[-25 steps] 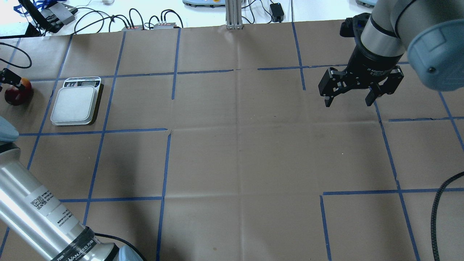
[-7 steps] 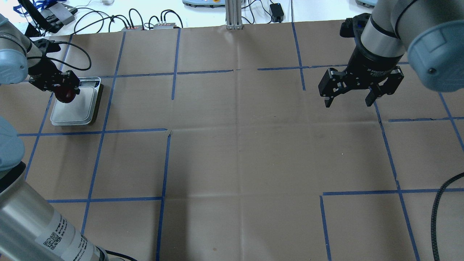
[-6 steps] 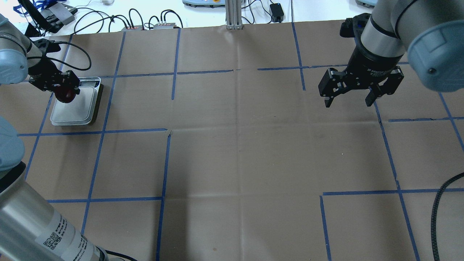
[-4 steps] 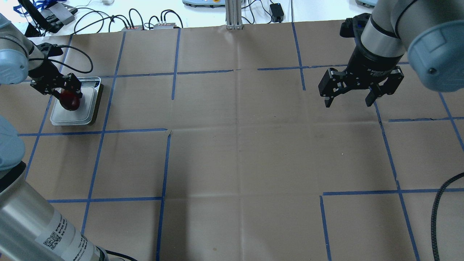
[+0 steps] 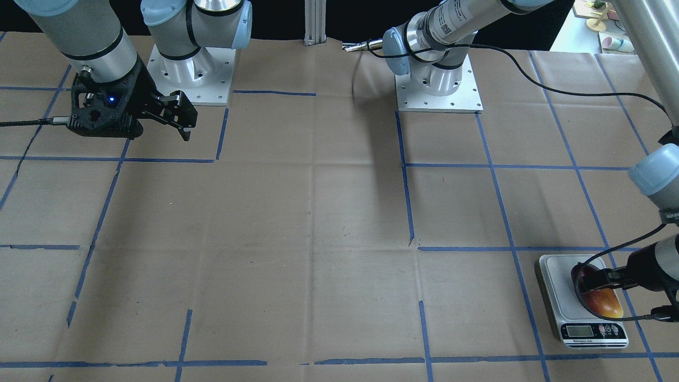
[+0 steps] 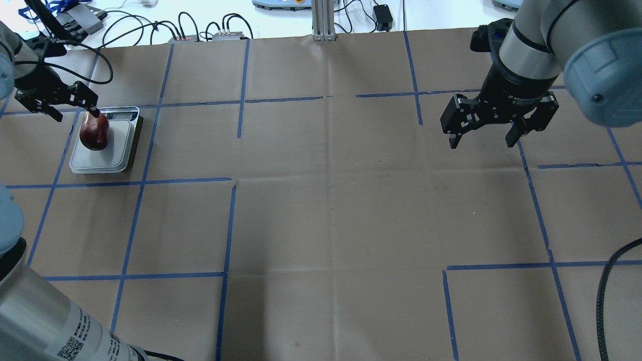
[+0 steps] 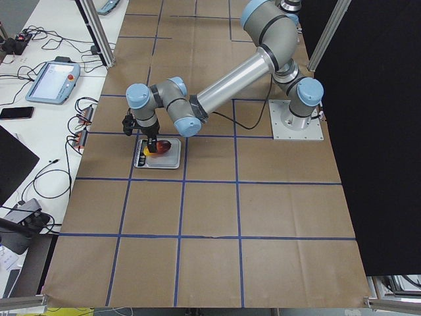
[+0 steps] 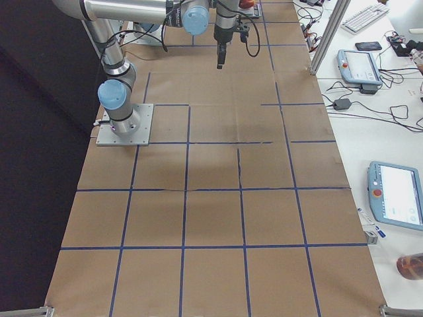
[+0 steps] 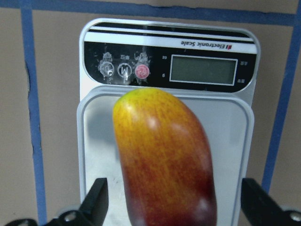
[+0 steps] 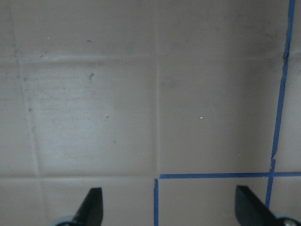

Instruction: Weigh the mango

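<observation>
The left hand (image 6: 76,114) is hovering above the flat white-and-silver electronic scale (image 6: 119,150). Its two black fingers are spread wide and gripping nothing, and in the wrist view each finger is standing clear of the fruit's sides. The glossy, elongated mango (image 6: 94,131), dark red fading to orange-yellow, is lying on the scale's weighing platform. Its yellow end is pointing toward the scale's grey display window (image 9: 202,69). No digits are readable there. Far to the right of the scale, the right hand (image 6: 482,144) is hanging open and empty over the brown-paper tabletop (image 6: 326,210) gridded with blue tape. Judging by this, the placing is done; what is remaining is the left hand clearing away from the scale and a reading settling.
</observation>
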`<state>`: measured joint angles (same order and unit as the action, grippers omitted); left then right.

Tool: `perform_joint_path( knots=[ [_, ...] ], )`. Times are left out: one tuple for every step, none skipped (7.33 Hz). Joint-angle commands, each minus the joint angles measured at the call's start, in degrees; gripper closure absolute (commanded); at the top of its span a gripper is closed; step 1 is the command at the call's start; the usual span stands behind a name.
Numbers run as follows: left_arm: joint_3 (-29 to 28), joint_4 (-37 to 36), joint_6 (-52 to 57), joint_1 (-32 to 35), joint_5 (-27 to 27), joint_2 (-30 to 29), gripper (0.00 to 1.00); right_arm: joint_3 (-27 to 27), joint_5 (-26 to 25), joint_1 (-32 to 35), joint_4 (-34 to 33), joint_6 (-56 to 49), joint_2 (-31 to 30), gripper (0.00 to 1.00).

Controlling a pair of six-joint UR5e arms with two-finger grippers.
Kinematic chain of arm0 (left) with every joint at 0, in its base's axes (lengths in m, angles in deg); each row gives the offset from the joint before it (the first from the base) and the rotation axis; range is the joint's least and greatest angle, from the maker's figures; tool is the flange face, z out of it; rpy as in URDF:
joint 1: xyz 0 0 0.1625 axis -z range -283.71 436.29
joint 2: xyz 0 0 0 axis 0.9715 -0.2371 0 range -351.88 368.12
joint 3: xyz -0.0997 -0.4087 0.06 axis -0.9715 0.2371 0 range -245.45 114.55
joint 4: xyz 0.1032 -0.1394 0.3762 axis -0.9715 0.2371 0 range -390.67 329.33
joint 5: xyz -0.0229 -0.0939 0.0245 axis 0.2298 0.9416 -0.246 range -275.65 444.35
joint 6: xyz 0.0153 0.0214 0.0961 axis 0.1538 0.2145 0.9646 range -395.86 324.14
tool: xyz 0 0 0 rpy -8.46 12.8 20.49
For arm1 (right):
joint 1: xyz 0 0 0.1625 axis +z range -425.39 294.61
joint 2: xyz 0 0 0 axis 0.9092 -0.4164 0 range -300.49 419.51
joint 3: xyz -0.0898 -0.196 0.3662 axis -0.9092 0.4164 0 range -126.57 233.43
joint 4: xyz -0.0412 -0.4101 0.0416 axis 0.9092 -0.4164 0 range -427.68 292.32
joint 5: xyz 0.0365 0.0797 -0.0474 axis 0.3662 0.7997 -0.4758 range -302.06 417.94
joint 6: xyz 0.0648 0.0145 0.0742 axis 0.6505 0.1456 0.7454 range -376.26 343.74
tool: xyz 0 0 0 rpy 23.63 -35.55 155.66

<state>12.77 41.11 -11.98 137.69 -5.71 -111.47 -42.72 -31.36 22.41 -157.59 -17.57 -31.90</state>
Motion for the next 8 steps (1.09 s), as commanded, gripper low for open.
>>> perform_joint_path(
  knots=[
    [0.97,6.42,-6.96,1.43,0.22,7.67,0.0,0.0,0.0,0.0,0.0,0.0,0.0,0.0],
    [1.41,9.31,-9.7,4.48,0.05,10.83,0.0,0.0,0.0,0.0,0.0,0.0,0.0,0.0],
    [2.11,10.13,-16.95,8.34,0.05,12.95,0.0,0.0,0.0,0.0,0.0,0.0,0.0,0.0],
    [3.6,10.22,-22.24,12.56,0.05,15.15,0.0,0.0,0.0,0.0,0.0,0.0,0.0,0.0],
    [5.79,10.22,-27.52,16.69,-0.04,17.26,0.0,0.0,0.0,0.0,0.0,0.0,0.0,0.0],
    [8.77,10.14,-31.66,20.04,-0.12,20.15,0.0,0.0,0.0,0.0,0.0,0.0,0.0,0.0],
    [11.75,10.13,-33.44,22.59,-0.12,23.49,0.0,0.0,0.0,0.0,0.0,0.0,0.0,0.0],
    [14.66,10.05,-35.64,25.06,-0.73,26.31,0.0,0.0,0.0,0.0,0.0,0.0,0.0,0.0]
  ],
)
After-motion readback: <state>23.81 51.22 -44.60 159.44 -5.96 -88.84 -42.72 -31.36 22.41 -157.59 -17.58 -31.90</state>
